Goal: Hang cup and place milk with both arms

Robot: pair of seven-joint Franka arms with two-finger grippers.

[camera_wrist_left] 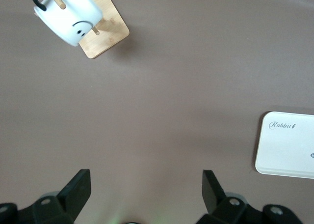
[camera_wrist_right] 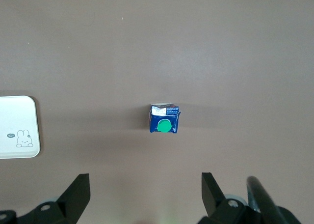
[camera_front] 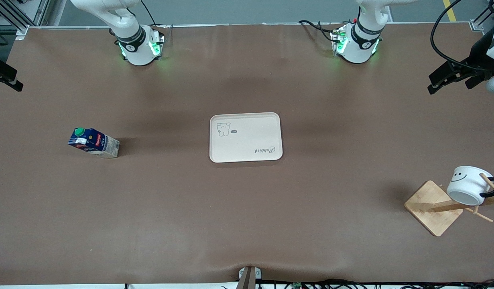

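My 2 grippers hang high over bare brown table, both empty with fingers spread wide: the left gripper (camera_wrist_left: 146, 194) and the right gripper (camera_wrist_right: 145, 194). The milk (camera_front: 93, 142) stands upright toward the right arm's end, well apart from the tray (camera_front: 245, 137) at the middle. The cup (camera_front: 469, 185) hangs on the wooden rack (camera_front: 435, 208) near the left arm's end.

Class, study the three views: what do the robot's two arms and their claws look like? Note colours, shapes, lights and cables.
Both arms are white and rounded, with black bands at the joints. The right arm's base and the left arm's base glow green, with black cables trailing beside them. The left claw and right claw each have two black, wedge-shaped fingers on black mounts with small screws.
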